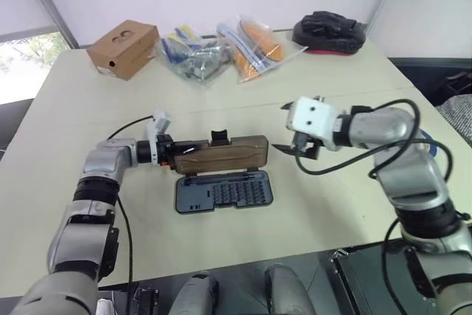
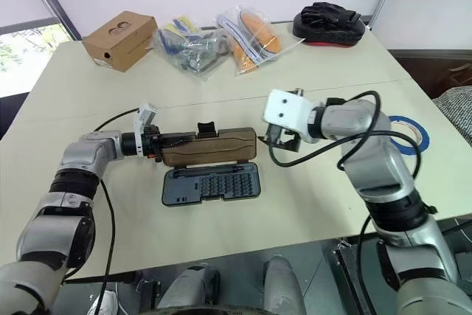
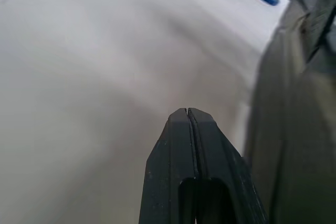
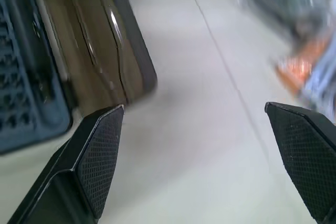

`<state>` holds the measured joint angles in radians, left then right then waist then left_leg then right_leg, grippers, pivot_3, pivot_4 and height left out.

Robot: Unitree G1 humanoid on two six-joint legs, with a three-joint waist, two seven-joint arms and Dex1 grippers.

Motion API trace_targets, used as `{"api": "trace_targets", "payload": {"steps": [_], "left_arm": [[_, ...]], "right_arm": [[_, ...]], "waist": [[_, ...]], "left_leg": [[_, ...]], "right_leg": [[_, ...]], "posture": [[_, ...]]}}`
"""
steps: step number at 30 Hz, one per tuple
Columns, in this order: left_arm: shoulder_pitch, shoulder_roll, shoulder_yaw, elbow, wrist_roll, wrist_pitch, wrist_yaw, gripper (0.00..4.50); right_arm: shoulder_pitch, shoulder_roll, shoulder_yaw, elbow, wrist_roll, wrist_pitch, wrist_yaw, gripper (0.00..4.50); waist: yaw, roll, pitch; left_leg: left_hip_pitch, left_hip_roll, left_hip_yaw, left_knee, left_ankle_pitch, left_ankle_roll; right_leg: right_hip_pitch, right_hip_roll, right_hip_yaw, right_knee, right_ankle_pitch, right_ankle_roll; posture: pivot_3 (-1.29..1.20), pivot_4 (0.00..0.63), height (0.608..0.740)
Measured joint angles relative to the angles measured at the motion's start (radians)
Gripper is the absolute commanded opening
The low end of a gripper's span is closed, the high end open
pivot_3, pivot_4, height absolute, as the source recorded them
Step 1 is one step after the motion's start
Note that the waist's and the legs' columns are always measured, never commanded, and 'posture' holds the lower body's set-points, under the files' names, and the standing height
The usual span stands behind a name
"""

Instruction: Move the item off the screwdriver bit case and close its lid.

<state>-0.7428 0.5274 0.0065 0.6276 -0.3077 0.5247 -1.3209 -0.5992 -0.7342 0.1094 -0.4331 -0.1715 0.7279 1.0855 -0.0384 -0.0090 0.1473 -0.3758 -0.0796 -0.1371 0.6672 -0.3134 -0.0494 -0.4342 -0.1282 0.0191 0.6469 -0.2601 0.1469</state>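
Observation:
The screwdriver bit case lies open mid-table, its dark tray of bits (image 1: 223, 192) toward me and its brown lid (image 1: 221, 154) raised behind. The lid's small black latch sticks out at its far edge. My left gripper (image 1: 168, 151) is shut with nothing between its fingers (image 3: 188, 145), its tip against the lid's left end. At the lid's right end my right gripper (image 1: 295, 151) stands open, just apart from the lid. In the right wrist view the lid (image 4: 100, 40) and the tray (image 4: 23, 66) lie beyond its fingers (image 4: 97, 156).
At the back of the table stand a cardboard box (image 1: 123, 49), several plastic bags (image 1: 221, 49) and a black glove on a red pad (image 1: 328, 32). A blue tape roll (image 2: 408, 133) lies at the right, behind my right arm. The table's front edge runs close below the tray.

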Motion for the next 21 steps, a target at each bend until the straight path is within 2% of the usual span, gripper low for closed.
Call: {"api": "trace_targets", "payload": {"steps": [7,15,21], "left_arm": [[0.023,0.052,-0.060,-0.098,-0.008,0.073,-0.101,0.00],[0.023,0.095,-0.149,-0.204,-0.029,0.122,-0.239,0.00],[0.023,0.096,-0.188,-0.213,-0.032,0.122,-0.270,0.00]], "right_arm": [[0.096,-0.096,-0.082,-0.045,0.061,0.076,-0.033,4.45],[0.121,-0.113,-0.091,-0.089,0.118,0.125,-0.106,4.45],[0.136,-0.126,-0.094,-0.111,0.142,0.151,-0.159,4.45]], "waist": [[0.000,0.000,0.000],[0.002,0.000,0.001],[0.003,-0.001,0.001]], "left_leg": [[0.000,0.000,0.001,0.000,0.000,0.000],[0.000,0.001,0.001,0.000,0.000,0.000],[0.000,0.001,0.001,0.000,0.000,0.001]], "right_leg": [[0.000,0.000,0.000,0.000,0.000,0.000],[0.000,0.000,0.000,0.000,0.000,0.000],[0.000,0.000,0.000,0.000,0.000,0.000]], "posture": [[0.00,0.150,0.740],[0.00,0.150,0.740],[0.00,0.150,0.740]]}}
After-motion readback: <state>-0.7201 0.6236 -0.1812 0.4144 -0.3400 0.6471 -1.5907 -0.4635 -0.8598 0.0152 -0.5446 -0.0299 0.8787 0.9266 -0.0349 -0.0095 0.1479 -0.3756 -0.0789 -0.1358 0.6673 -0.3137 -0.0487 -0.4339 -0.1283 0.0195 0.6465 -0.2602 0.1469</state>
